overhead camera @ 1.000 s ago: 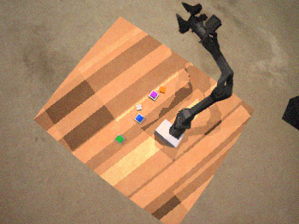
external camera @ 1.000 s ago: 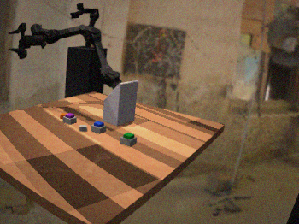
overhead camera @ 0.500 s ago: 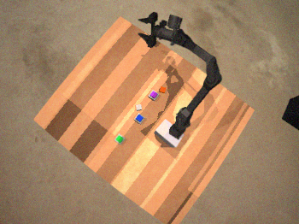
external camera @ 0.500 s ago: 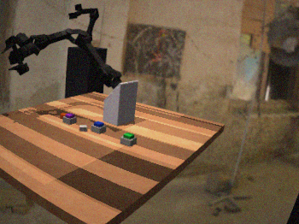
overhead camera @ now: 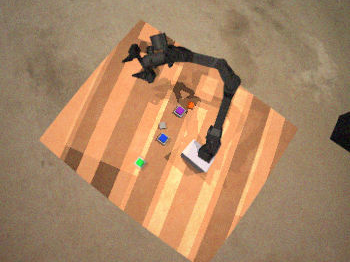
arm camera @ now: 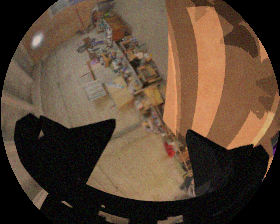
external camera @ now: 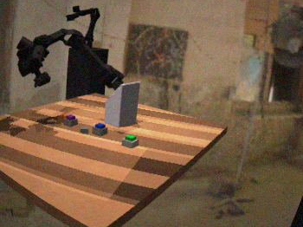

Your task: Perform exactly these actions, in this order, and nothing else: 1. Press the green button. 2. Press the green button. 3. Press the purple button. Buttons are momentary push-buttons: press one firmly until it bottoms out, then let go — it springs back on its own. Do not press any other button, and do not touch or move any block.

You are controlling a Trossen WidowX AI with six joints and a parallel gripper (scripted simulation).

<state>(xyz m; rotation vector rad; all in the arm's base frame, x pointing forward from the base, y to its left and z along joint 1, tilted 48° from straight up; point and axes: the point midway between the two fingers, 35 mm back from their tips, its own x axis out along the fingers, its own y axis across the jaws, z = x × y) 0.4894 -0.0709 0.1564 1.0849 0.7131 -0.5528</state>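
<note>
The green button sits on a small grey base on the striped table. The purple button sits on a like base, with the blue button between the two. My gripper is open and empty, its fingers wide apart. It is high above the table's far-left part in the top view, well away from all the buttons and touching nothing. The wrist view shows mostly the room and part of the table top, and the green button is not in it.
A small orange block lies right beside the purple button. A small grey block lies between the purple and blue buttons. The tall pale wedge-shaped stand carries the arm's base. The wooden table has open edges.
</note>
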